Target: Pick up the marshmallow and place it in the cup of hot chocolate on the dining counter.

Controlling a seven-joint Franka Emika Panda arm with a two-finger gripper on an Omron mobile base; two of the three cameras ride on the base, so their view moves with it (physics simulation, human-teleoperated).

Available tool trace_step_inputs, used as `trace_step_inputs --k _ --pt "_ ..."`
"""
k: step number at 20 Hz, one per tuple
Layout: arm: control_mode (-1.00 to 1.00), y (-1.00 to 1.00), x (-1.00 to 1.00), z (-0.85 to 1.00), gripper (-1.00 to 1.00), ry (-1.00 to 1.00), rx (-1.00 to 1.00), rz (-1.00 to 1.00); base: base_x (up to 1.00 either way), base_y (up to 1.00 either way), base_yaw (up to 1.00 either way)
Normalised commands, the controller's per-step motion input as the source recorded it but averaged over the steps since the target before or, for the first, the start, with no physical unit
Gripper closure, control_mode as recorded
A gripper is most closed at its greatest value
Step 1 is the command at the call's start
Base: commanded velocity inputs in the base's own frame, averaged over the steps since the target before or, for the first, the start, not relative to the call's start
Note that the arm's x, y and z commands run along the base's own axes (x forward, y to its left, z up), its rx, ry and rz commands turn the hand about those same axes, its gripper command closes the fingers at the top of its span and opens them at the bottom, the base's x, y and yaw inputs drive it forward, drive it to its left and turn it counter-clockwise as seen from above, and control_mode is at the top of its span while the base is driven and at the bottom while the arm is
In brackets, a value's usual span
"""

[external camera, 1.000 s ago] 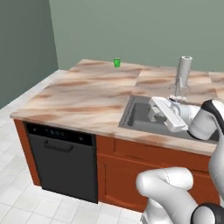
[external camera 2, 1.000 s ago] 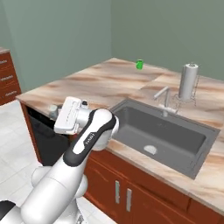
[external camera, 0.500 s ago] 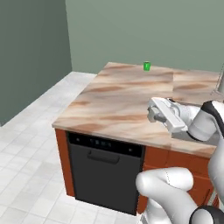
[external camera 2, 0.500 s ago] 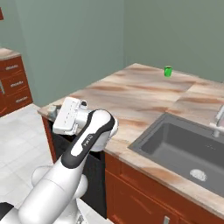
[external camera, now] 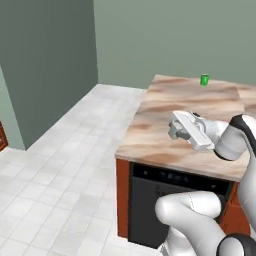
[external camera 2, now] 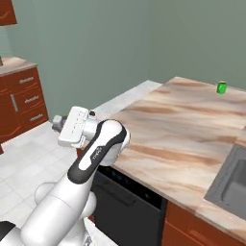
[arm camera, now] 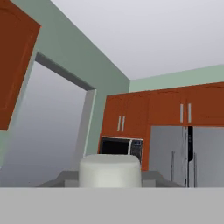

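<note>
Both fingers (arm camera: 65,178) tight around marshmallow (arm camera: 110,170)

You get flat, even light in all three views, with no lamp or window to trace it to and no glare. The marbled surface (external camera: 200,110) reads bright and its veining looks smeared. Shadows are faint: the dishwasher front (external camera: 170,200) under its edge is simply dark. Edges are soft and jagged from coarse rendering. In the hand view, the pale block (arm camera: 110,170) low down is blurred.
</note>
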Motion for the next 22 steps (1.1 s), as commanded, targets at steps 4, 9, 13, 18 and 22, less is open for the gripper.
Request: trace_step_inputs --k 4,9,13,18,22 --pt "1.00 0.00 0.00 0.00 1.00 0.00 0.00 0.00 0.44 1.00 0.00" --pt "1.00 0.00 0.00 0.00 1.00 0.00 0.00 0.00 0.80 1.00 0.00" --pt "1.00 0.00 0.00 0.00 1.00 0.00 0.00 0.00 1.00 1.00 -0.11" --pt "1.00 0.00 0.00 0.00 1.00 0.00 0.00 0.00 1.00 1.00 -0.32" --pt "1.00 0.00 0.00 0.00 1.00 0.00 0.00 0.00 1.00 0.93 -0.50"
